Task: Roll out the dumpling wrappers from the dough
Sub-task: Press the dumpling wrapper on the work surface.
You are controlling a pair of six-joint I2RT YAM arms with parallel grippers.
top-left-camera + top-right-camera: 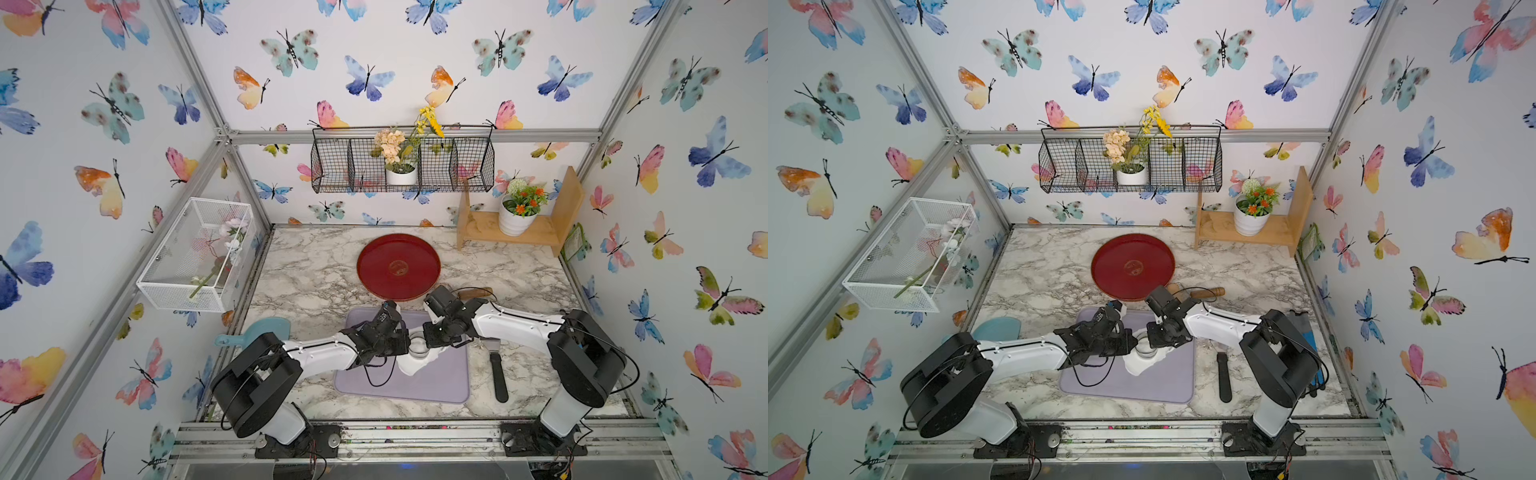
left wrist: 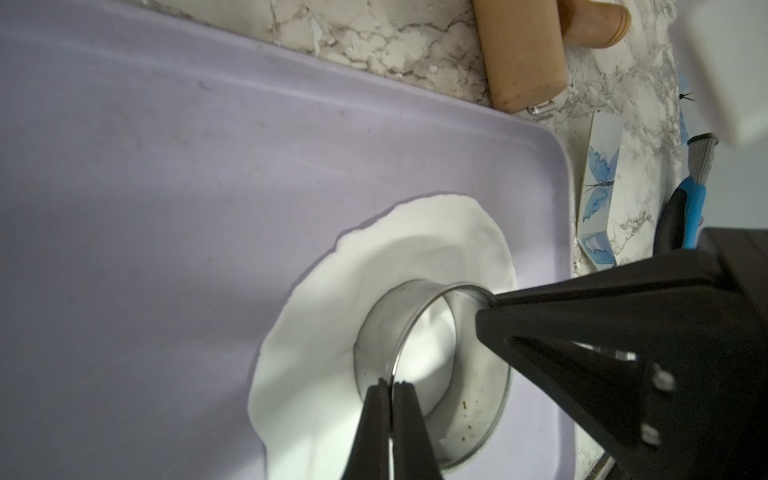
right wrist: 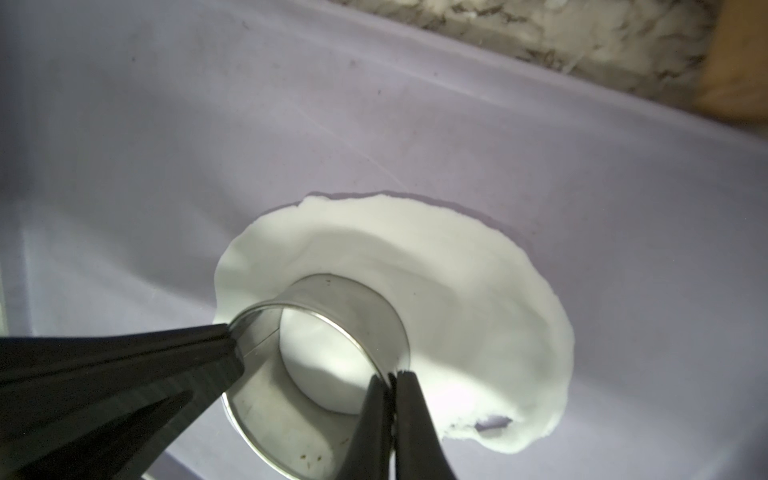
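Observation:
The dough (image 1: pixel 409 366) (image 1: pixel 1139 366) is a flat white sheet with an irregular edge on the purple mat (image 1: pixel 436 384). A metal ring cutter (image 2: pixel 469 415) (image 3: pixel 357 303) stands on it. My left gripper (image 2: pixel 392 384) (image 1: pixel 409 344) is shut on the ring's rim. Opposite it, my right gripper (image 3: pixel 390 376) (image 1: pixel 426 338) pinches the rim as well. Inside the ring a round white patch (image 3: pixel 324 365) shows; I cannot tell whether it is cut free. Loose dumpling wrappers are out of view.
A wooden rolling pin (image 1: pixel 476 293) (image 2: pixel 523 54) lies just behind the mat, beside the bare red tray (image 1: pixel 399 266). Right of the mat lies a black-handled scraper (image 1: pixel 498 378). A blue board (image 1: pixel 266 328) sits at the left edge, and a wooden shelf (image 1: pixel 544 237) stands at the back right.

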